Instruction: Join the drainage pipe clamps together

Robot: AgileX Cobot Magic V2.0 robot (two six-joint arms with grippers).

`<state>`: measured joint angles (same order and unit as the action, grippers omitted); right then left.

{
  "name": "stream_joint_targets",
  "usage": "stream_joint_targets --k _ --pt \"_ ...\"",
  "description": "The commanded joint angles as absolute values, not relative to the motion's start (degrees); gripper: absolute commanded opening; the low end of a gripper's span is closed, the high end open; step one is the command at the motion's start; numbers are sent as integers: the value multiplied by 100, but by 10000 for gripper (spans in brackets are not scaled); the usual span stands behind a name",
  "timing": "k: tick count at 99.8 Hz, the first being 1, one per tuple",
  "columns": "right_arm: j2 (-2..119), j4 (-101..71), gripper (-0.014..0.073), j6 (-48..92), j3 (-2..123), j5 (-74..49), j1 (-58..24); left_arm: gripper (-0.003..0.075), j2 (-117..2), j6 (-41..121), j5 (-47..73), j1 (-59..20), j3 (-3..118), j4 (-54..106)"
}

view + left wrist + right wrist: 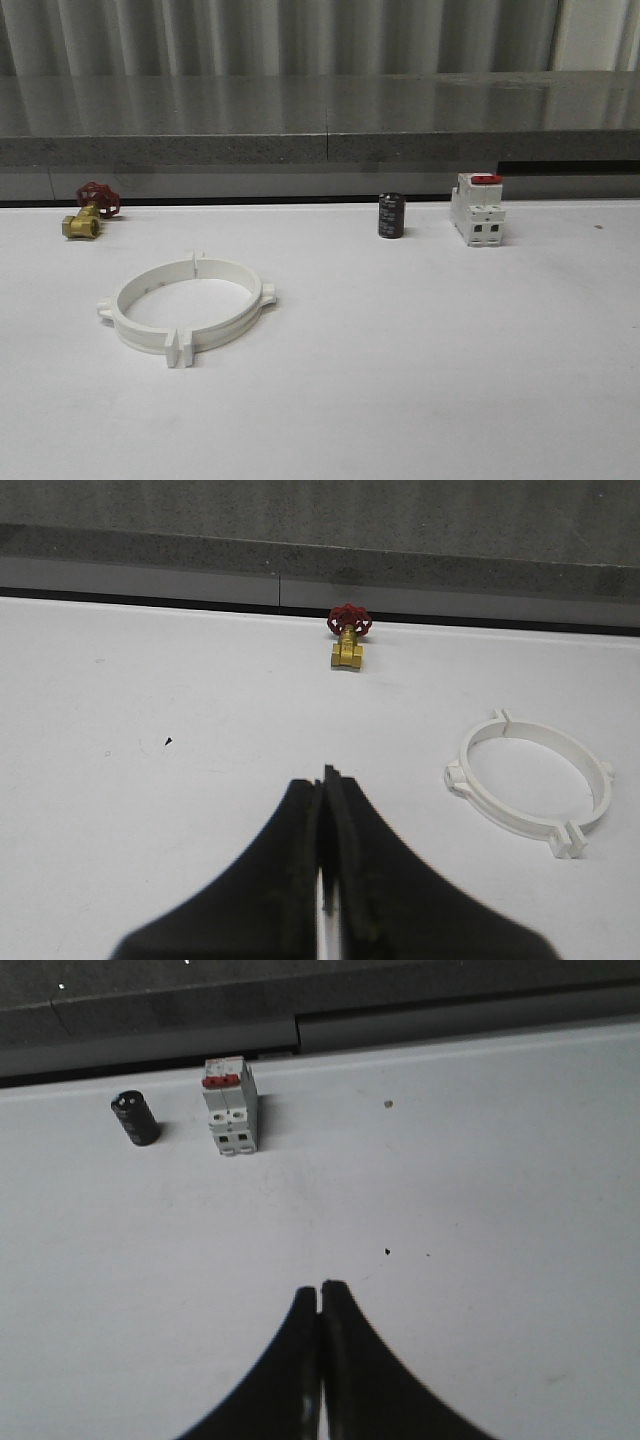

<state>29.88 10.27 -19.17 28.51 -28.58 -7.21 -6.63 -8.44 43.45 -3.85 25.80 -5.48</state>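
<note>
Firstly, front view. White table point(420, 400), flat, with a grey ledge running along its far edge. Drainage pipe clamps point(185, 305): two white half-rings, lying flat on the table's left-hand part, closed into one wide ring. End tabs paired face to face at the near joint and again at the far joint; whether the tabs are latched or merely touching cannot be told. One small lug on each outer side. Brass valve point(84, 218) with red handle, well behind the ring, near the table's far left edge. Black cylinder point(391, 215), upright, at the far edge near centre. White breaker point(477, 208) with red switch, upright, just to the right of the cylinder, apart from it.

Next, left wrist view. Left gripper point(328, 810): black fingers pressed together, clenched on nothing, hanging over bare table. Clamps point(528, 785) off to the right of the fingertips and a little beyond them, well apart, untouched; ring lying flat, one tab pair on its near side, the other on its far side. Valve point(349, 638) farther ahead, close to the table's back edge, almost in line with the fingertips.

Lastly, right wrist view. Right gripper point(320, 1295): black fingers closed against each other, empty, over bare table. Breaker point(229, 1105) and cylinder point(136, 1118) ahead and to the left of the fingertips, side by side near the back edge, well apart from the gripper.
</note>
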Motion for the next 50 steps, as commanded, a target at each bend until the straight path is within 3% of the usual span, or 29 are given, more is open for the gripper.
stream_joint_targets --k 1,20,32,50 --pt "2682 1264 -67 -1876 2663 -1957 -672 -21 -719 -850 3950 -369 2725 -559" --pt "2000 1253 -67 -1805 1684 -581 -514 -21 -719 -850 3950 -369 2725 -559" --pt "1828 610 -67 -957 1087 502 -208 -21 -719 -850 3950 -369 2725 -559" --pt "1300 -119 -67 -74 509 643 9 -21 -719 -850 3950 -369 2725 -559"
